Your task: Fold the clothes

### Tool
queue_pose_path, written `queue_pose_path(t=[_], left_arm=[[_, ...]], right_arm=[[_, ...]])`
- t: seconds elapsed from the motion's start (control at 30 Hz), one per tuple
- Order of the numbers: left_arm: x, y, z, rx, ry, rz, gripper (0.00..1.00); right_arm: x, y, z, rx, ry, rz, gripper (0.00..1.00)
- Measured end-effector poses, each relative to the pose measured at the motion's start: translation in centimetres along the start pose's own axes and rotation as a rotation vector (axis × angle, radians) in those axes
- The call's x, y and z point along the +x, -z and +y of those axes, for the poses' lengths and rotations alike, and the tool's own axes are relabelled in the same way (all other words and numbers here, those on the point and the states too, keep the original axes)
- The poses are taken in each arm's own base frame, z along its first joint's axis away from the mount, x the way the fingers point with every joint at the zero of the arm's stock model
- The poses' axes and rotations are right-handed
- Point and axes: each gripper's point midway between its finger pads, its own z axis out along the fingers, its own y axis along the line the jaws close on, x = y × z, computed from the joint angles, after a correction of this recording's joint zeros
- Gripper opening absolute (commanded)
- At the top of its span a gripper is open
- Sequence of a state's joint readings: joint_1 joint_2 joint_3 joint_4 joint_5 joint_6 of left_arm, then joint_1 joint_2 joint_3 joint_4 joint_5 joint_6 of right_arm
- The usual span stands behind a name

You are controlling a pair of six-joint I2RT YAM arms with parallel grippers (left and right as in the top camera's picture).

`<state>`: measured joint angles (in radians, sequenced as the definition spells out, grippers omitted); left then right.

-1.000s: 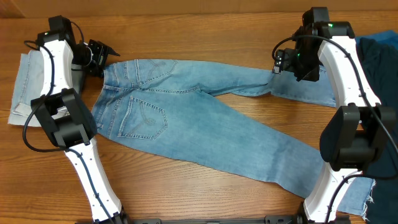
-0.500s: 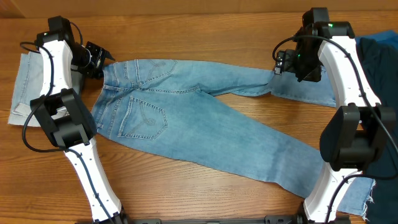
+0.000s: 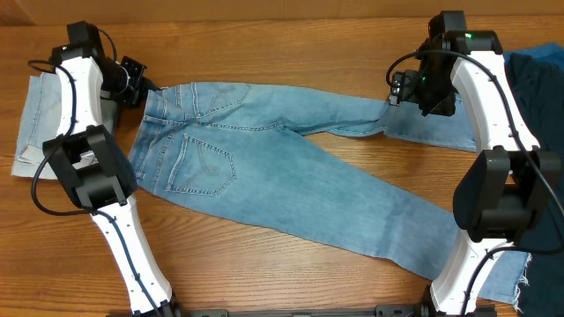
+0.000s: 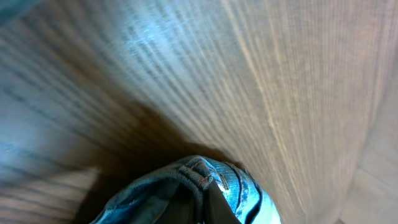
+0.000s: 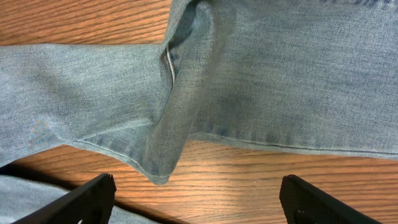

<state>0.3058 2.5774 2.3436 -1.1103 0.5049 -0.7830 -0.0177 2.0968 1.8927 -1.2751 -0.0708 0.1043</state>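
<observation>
Light-blue denim jeans [image 3: 264,167] lie spread across the wooden table, back pockets up, waistband at the left, legs running right. My left gripper [image 3: 141,85] is shut on the waistband's top corner; the left wrist view shows a belt loop and bunched waistband [image 4: 199,177] pinched at the bottom of the frame. My right gripper [image 3: 398,91] hovers open over the upper leg near its far end. In the right wrist view its black fingertips [image 5: 81,202] stand wide apart above bare wood, with a folded denim edge [image 5: 163,168] just beyond them.
A paler folded denim piece [image 3: 35,123] lies at the far left behind the left arm. A dark navy garment [image 3: 538,97] sits at the right edge. The lower leg's frayed hem [image 3: 507,282] reaches the front right by the right arm's base.
The left gripper has slid a little left onto the waistband corner and closed on it. The right arm has not moved.
</observation>
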Motion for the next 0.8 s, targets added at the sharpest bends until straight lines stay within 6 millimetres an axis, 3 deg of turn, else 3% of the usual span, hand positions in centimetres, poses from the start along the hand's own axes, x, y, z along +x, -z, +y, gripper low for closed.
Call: queue_pose_path(t=[0.2, 0.33, 0.4, 0.53, 0.67, 0.77, 0.8], left_arm=[[-0.7, 1.4, -2.4, 0.076, -0.102, -0.025, 0.04], [-1.2, 4.3, -6.6, 0.16, -0.289, -0.114, 0.04], [-1.1, 5.0, -8.6, 0.193, -0.41, -0.159, 0.1], [0.1, 4.4, -10.9, 0.214, -0.633, -0.196, 0.15], [1.8, 3.2, -13.6, 0.202, -0.908, -0.257, 0.04], [2.2, 2.3, -14.4, 0.127, -1.027, -0.317, 0.05], [2.2, 2.0, -14.6, 0.095, -1.064, -0.341, 0.3]], right_arm=[[-0.2, 0.0, 0.0, -0.001, 0.001, -0.008, 0.88], [-0.2, 0.0, 0.0, -0.002, 0.001, -0.009, 0.88], [-0.2, 0.0, 0.0, -0.002, 0.001, -0.009, 0.88], [-0.2, 0.0, 0.1, -0.002, 0.002, -0.009, 0.88], [-0.3, 0.0, 0.0, -0.002, 0.001, -0.01, 0.88], [-0.3, 0.0, 0.1, -0.002, 0.002, -0.013, 0.88], [-0.4, 0.0, 0.1, -0.003, 0.002, -0.018, 0.88]])
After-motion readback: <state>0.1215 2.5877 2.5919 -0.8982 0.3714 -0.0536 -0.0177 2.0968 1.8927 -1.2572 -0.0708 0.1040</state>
